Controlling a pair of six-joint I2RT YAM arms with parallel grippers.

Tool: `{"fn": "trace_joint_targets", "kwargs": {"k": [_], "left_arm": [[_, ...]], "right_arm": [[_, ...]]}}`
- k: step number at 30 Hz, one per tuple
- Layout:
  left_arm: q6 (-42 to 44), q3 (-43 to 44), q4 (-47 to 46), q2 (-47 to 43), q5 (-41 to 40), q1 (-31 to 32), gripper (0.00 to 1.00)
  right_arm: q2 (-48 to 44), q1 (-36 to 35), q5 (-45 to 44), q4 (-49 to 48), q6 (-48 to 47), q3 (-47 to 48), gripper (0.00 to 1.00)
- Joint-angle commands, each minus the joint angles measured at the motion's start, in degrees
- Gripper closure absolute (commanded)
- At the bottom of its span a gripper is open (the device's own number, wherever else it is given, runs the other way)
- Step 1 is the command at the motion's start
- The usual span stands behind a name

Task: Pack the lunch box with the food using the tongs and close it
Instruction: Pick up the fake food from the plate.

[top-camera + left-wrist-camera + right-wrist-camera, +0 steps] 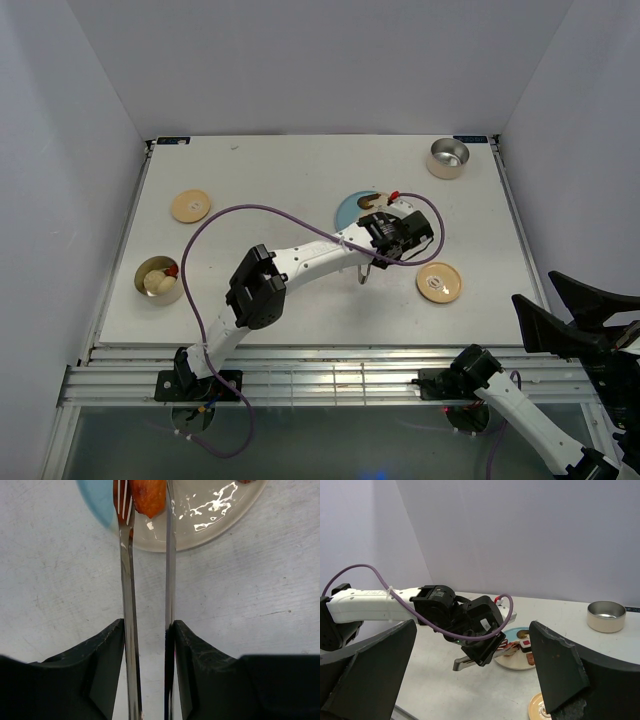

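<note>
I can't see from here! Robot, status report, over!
Left gripper shut on tongs. Tips around orange piece on plate. Right gripper open, parked. Nothing blocking.

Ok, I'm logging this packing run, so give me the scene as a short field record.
left gripper: shut on the tongs, reaching over the plate
tongs tips: orange-brown piece sits between them, on the plate
right gripper: open, holding nothing, by the table's right edge
round container, left side: holds food
steel container, far right: looks empty
beige discs: two, lying apart from both containers
</note>
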State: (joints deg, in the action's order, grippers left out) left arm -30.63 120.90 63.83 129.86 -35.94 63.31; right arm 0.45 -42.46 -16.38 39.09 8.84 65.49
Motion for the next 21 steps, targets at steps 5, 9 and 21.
{"fn": "trace_joint_targets", "kwargs": {"k": [5, 9, 21], "left_arm": [[0.92, 0.91, -1.17, -0.58, 1.05, -0.55, 0.52], [1.01, 1.18, -1.08, -0.66, 1.58, -0.55, 0.56], [0.31, 1.88, 0.76, -4.26, -0.61, -0.55, 0.59]], "right_arm": [[-8.89, -0.17, -0.67, -1.03, -0.32, 1.04, 0.01], [-8.80, -0.17, -0.58, -0.95, -0.32, 1.13, 0.01], [-8.71, -0.17, -0.32, -1.21, -0.14, 1.39, 0.01]]}}
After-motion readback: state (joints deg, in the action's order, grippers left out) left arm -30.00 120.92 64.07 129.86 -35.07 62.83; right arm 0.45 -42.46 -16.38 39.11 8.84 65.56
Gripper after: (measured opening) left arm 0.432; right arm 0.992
